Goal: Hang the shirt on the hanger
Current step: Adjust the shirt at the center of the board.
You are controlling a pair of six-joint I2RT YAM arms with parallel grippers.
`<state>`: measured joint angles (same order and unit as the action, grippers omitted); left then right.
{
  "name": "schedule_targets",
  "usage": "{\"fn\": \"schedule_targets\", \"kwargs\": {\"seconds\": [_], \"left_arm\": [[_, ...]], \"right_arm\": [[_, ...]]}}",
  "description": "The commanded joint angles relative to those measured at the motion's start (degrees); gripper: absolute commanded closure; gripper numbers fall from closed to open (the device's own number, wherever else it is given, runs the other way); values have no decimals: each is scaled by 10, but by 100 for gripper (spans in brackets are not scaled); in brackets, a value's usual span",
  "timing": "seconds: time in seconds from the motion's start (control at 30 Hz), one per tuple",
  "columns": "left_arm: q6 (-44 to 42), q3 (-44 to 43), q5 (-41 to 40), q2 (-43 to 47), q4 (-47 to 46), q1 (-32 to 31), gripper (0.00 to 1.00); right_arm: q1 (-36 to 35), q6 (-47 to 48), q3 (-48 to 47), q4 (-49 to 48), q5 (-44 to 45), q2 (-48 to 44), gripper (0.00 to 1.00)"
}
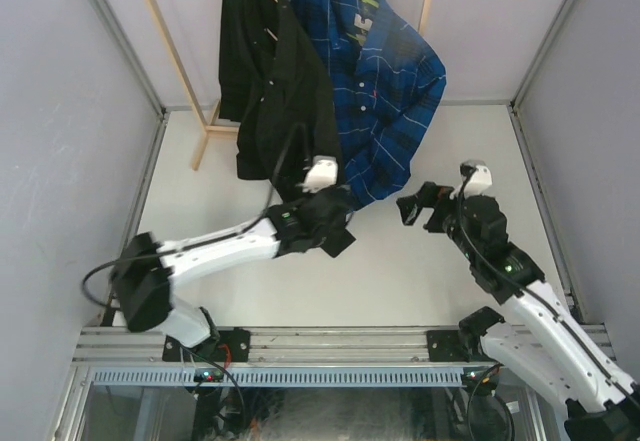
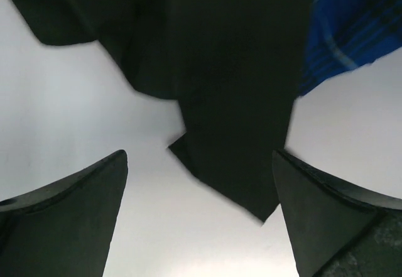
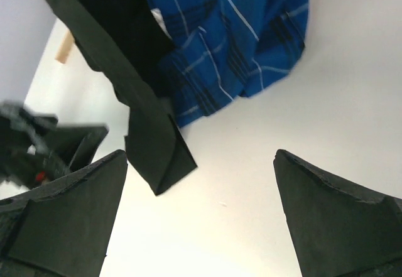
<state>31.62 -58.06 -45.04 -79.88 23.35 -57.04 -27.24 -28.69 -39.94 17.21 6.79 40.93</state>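
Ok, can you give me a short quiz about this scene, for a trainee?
1. True or false: the left gripper is shut on the black shirt.
2. In the top view, what hangs directly right of the black shirt? A) blue plaid shirt B) red towel C) white jacket
3. Fill in: the jaws of the right gripper stand ____.

Key: 1 false; 2 A; 3 open.
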Motion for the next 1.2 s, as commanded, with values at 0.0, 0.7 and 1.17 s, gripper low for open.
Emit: {"fn": "schedule_targets", "kwargs": {"seconds": [0.0, 0.7, 1.17], "left_arm": [[37, -193, -88, -132, 3, -10, 0], [53, -350, -201, -361, 92, 39, 0], [182, -39, -121, -266, 8, 47, 4]], "right_arm": [[7, -62, 33, 51, 37, -63, 1], [6, -93, 57, 102, 23, -146, 2], [7, -97, 67, 76, -1, -120, 3]]}}
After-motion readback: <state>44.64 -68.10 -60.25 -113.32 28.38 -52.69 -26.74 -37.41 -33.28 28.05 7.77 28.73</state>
